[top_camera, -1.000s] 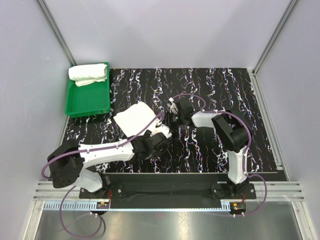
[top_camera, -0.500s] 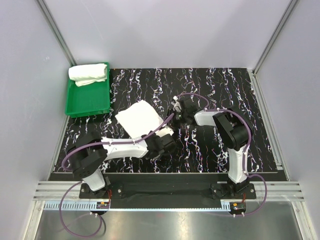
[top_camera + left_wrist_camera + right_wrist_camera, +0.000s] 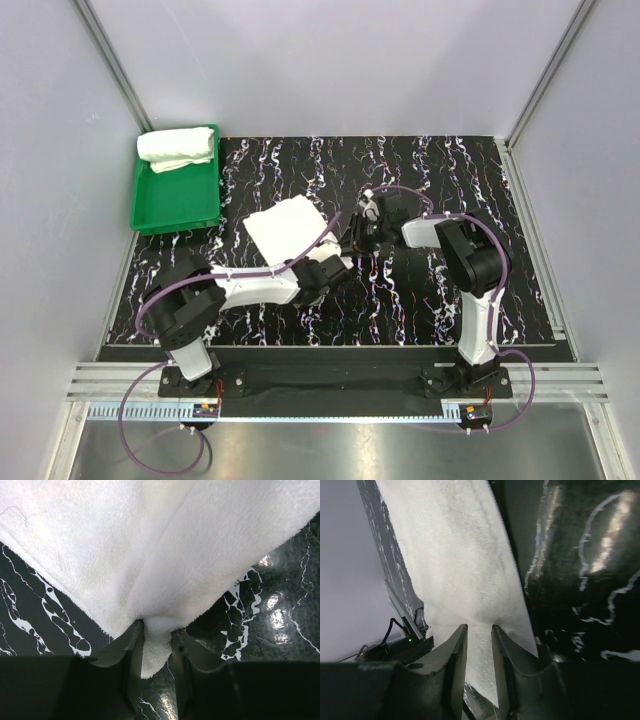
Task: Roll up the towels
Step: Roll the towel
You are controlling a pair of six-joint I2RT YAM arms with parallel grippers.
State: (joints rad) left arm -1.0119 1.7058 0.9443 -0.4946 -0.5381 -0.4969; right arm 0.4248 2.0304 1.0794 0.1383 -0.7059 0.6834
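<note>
White towel lies spread on the black marbled bench, left of centre, with its sides skewed to the bench edges. Both arms reach in to its right-hand side, toward the middle of the bench.

The left end effector is at the towel's near right corner, where the arm and a purple cable cover part of the cloth in the overhead view. In the left wrist view the end effector is pressed together on a bunched corner of the towel. A small tip of cloth pokes out past the fingers, and the rest fans away over the bench.

The right end effector sits just beside the left one, slightly farther from the near edge. Its own camera shows it pinching the towel, which runs away from the fingers as a long pale band with the dark bench beside it.

A second towel, rolled, lies at the far end of a green tray at the bench's far left corner, well apart from both arms.
</note>
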